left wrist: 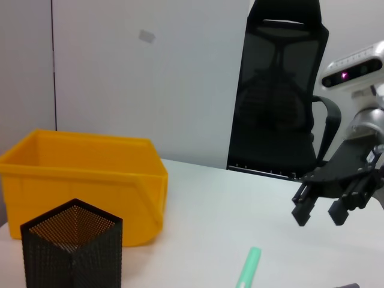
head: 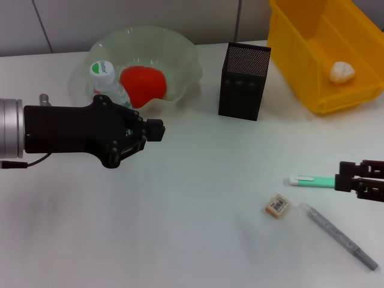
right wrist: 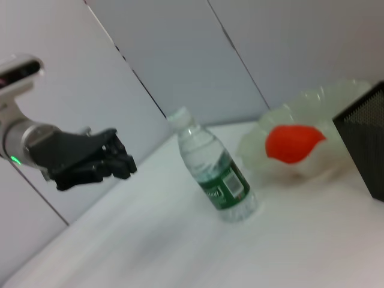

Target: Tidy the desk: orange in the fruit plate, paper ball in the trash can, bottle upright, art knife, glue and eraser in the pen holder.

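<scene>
The orange [head: 143, 86] lies in the pale green fruit plate [head: 183, 54]. Beside the plate the bottle [head: 105, 78] stands upright, partly hidden behind my left arm. My left gripper [head: 159, 129] hovers shut just in front of it, holding nothing. The paper ball [head: 342, 72] rests in the yellow trash can [head: 300, 66]. On the table at the right lie the green art knife [head: 312, 180], the eraser [head: 277, 206] and the grey glue stick [head: 342, 235]. My right gripper [head: 341, 177] is open at the knife's right end, raised above the table in the left wrist view [left wrist: 319, 214].
The black mesh pen holder [head: 245, 81] stands between the plate and the trash can. A black office chair [left wrist: 279, 102] is beyond the table's right edge. The table's right edge runs close to my right gripper.
</scene>
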### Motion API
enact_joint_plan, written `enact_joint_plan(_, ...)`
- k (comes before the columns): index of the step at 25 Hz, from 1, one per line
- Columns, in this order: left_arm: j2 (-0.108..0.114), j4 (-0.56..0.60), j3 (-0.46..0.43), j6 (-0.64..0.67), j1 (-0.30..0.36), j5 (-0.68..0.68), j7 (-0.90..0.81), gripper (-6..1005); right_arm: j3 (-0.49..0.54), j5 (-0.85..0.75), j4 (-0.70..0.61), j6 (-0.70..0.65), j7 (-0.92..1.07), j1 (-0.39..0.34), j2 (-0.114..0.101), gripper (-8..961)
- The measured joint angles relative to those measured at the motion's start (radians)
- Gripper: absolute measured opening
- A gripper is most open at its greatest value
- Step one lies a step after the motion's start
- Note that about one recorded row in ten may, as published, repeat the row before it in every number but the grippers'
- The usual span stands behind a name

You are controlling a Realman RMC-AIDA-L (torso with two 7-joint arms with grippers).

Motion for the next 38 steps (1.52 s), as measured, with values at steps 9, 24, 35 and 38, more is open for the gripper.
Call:
enact_joint_plan(9, -0.002, -0.003, -0.014, 0.010, 0.006, -0.008, 0.008, 53, -0.035, -0.026, -0.345, -0.145, 0.332, 0.025, 0.001, 524)
enact_joint_plan(24, -0.005, -0.022, -0.015, 0.041, 0.015, -0.021, 0.008, 83, -0.293, -0.292, -0.592, -0.225, 0.830, 0.234, -0.066, 524)
enact_joint_plan(35, -0.005, -0.031, -0.015, 0.019, 0.011, -0.061, 0.008, 138, -0.348, -0.364, -0.305, -0.123, 0.814, 0.379, -0.098, 461)
enact_joint_plan(38, -0.004, -0.031, -0.015, 0.019, 0.011, -0.063, 0.008, 139, -0.400, -0.415, -0.301, -0.094, 0.819, 0.395, -0.098, 438)
